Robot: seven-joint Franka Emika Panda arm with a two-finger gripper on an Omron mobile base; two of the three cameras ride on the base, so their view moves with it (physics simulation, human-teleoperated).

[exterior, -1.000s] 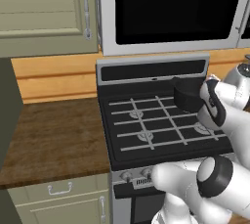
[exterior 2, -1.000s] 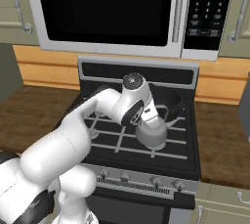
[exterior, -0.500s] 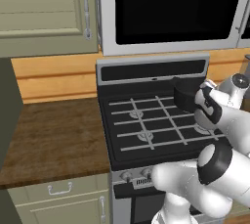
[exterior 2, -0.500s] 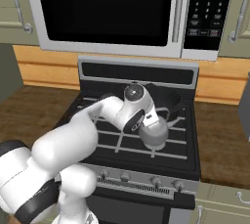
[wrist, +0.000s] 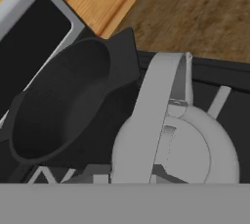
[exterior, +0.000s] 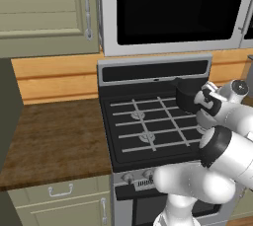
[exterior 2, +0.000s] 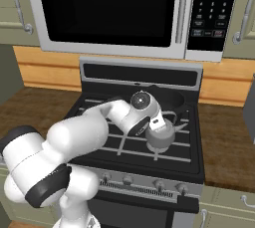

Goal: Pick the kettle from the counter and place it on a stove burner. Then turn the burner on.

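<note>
The grey metal kettle [exterior 2: 160,138] sits low over the pale grate bars at the front right of the black range. My gripper [exterior 2: 157,124] comes down on it from above and is shut on its arched handle [wrist: 149,120]. In the hand view the kettle [wrist: 197,152] is very close, with the handle running down to the bottom edge and my fingertips showing on either side of it. In the left base view my forearm covers the kettle. Two stove burners [exterior: 137,115] [exterior: 147,136] show on the left half of the range. The dark wood counter [exterior: 54,136] lies left of the range.
A larger black pot [exterior 2: 168,99] [wrist: 58,105] stands on the back right burner, just behind the kettle. Control knobs [exterior 2: 159,184] line the front of the range. A microwave [exterior 2: 109,8] hangs above. More counter [exterior 2: 226,145] runs to the right.
The kettle has stayed at the front right of the range, with my gripper still on its handle. My elbow has swung slightly.
</note>
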